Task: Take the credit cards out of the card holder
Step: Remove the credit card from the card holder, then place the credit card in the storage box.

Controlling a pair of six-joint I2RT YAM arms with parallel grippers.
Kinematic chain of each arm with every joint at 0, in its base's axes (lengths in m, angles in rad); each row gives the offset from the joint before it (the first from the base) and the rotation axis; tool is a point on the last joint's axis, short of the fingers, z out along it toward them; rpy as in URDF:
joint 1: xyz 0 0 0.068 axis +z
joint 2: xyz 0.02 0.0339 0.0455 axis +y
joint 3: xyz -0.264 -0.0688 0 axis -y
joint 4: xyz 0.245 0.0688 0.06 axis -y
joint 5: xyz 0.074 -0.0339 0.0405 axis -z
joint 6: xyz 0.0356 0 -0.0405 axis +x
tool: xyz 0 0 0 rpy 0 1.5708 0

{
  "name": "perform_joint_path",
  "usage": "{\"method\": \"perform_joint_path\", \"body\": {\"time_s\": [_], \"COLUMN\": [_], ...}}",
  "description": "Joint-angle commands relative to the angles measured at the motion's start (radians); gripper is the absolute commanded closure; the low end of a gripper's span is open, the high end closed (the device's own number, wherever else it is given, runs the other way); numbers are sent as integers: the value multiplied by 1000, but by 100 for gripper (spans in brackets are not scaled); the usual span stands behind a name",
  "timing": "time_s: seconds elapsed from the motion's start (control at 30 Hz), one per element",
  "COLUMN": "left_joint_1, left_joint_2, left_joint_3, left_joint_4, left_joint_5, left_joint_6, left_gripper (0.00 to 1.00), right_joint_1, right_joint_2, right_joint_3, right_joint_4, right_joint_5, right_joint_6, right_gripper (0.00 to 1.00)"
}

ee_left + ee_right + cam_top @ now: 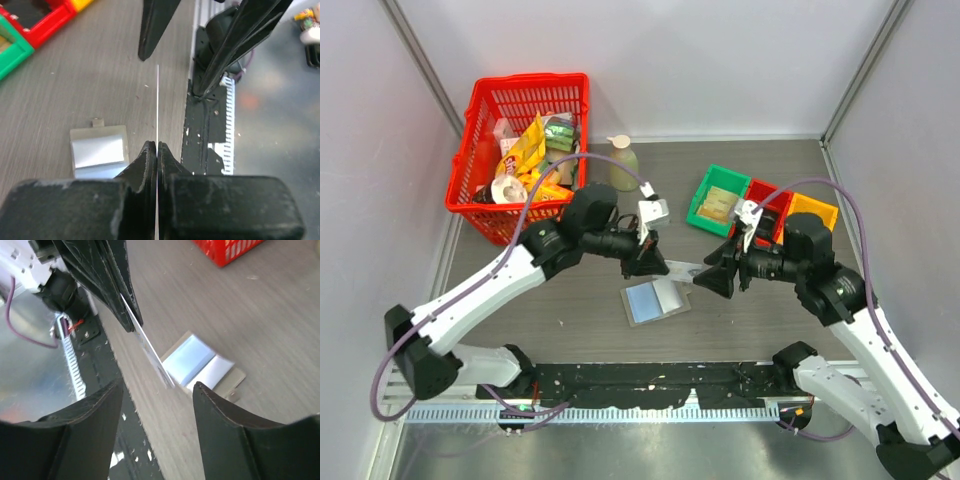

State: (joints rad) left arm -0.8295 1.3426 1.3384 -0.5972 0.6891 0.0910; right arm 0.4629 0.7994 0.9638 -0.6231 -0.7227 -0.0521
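The card holder [655, 300] lies open and flat on the table, showing its light blue and grey panels; it also shows in the left wrist view [97, 150] and the right wrist view [200, 362]. Above it, my left gripper [655, 265] [157, 147] is shut on one thin credit card [682, 270], seen edge-on as a pale line [158, 100] and as a slanted pale strip [150, 352]. My right gripper [705, 278] [157, 387] is open. Its fingers stand on either side of the card's free end without touching it.
A red basket [520, 150] of snack packets stands at the back left, a small bottle [623, 165] beside it. Green [718, 200], red [765, 205] and yellow [812, 212] bins sit at the back right. The black base rail [650, 385] runs along the near edge.
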Motion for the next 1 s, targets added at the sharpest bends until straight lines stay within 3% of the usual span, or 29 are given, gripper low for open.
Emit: {"method": "perform_joint_path", "body": {"time_s": [0.0, 0.17, 0.3, 0.43, 0.8, 0.93, 0.97], "left_joint_1": [17, 18, 18, 17, 17, 17, 17], "left_joint_2": [-181, -287, -299, -286, -286, -292, -292], "left_joint_3": [-238, -429, -481, -479, -522, -538, -539], "left_joint_4": [529, 879, 1011, 1031, 1039, 1037, 1034], "left_joint_5": [-143, -255, -234, -198, -200, -212, -217], "left_joint_6": [-353, -597, -703, -737, -758, -758, -758], "left_gripper": [100, 100, 100, 100, 100, 100, 100], "right_joint_1": [0, 2, 0, 2, 3, 0, 2], "right_joint_2": [-121, -207, -213, -189, -192, -190, -192], "right_joint_3": [-143, -324, -427, -464, -444, -441, -441], "right_joint_4": [337, 697, 928, 1089, 1178, 1178, 1169], "right_joint_5": [106, 120, 89, 45, 66, 77, 80], "right_joint_6": [236, 472, 595, 673, 710, 715, 709], "right_gripper": [36, 32, 32, 33, 37, 49, 59]}}
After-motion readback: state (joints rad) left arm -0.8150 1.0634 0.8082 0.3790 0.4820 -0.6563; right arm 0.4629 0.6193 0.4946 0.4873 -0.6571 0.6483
